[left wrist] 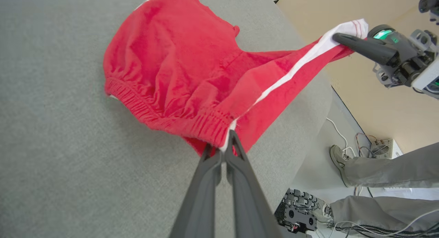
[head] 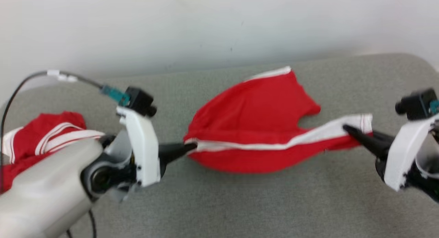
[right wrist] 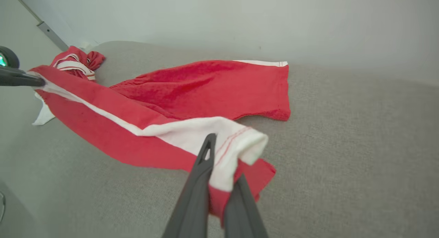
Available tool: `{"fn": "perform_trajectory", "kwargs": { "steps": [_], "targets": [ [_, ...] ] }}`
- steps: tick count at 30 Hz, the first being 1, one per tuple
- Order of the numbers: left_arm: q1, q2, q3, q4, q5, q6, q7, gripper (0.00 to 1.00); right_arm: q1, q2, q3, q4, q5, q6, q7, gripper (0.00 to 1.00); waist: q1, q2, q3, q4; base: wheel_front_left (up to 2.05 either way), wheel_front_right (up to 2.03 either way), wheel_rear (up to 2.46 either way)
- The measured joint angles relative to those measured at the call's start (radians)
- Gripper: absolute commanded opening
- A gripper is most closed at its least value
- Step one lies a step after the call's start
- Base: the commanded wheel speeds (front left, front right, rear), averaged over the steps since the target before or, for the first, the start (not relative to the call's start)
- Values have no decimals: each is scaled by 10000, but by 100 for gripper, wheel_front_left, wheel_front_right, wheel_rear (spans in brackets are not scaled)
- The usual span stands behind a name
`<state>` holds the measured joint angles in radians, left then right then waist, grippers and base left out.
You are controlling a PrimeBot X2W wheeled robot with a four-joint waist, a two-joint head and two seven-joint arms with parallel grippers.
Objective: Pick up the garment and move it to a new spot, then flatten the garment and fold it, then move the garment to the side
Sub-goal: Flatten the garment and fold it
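In the right tool (right wrist: 224, 157), the garment (right wrist: 205, 94) cuff half-vanishes.

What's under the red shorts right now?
Grey tabletop shows all round the shorts; left gripper and right gripper hold the striped edge up. Whatever lies beneath them is covered.

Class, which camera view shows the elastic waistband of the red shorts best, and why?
The left wrist view: the waistband runs across it, gathers sharp, with the left hand shut on it. In the head view its end is blurred; in the right wrist view it lies far off, foreshortened.
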<state>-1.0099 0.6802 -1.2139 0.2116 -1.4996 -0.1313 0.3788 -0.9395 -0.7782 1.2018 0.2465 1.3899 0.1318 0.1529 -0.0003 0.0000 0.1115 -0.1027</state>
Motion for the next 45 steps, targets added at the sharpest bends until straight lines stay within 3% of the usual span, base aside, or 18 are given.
{"fn": "perform_trajectory", "kwargs": {
  "steps": [11, 18, 27, 45],
  "targets": [
    [1778, 1455, -117, -1572, -1089, 0, -23, 0, 1714, -1795, 276, -1847, 970, 0, -107, 0, -2, 0, -1107, -55, 0, 0, 0],
    [1714, 1469, -92, -1810, -1883, 408, 736, 0, 1712, -1956, 123, -2111, 1141, 0, -171, 0, 0, 0, -876, 146, 0, 0, 0],
    [205, 920, 180, -857, -2796, 514, 2723, 0, -65, -918, -213, -897, 805, 0, 533, 0, 2, 0, 340, 414, 0, 0, 0],
    [-2427, -759, 825, 1536, -2222, 368, 3185, 0, -2792, 807, -385, 2571, 506, 0, 750, 0, 5, 0, 3204, 919, 0, 0, 0]
  ]
}}
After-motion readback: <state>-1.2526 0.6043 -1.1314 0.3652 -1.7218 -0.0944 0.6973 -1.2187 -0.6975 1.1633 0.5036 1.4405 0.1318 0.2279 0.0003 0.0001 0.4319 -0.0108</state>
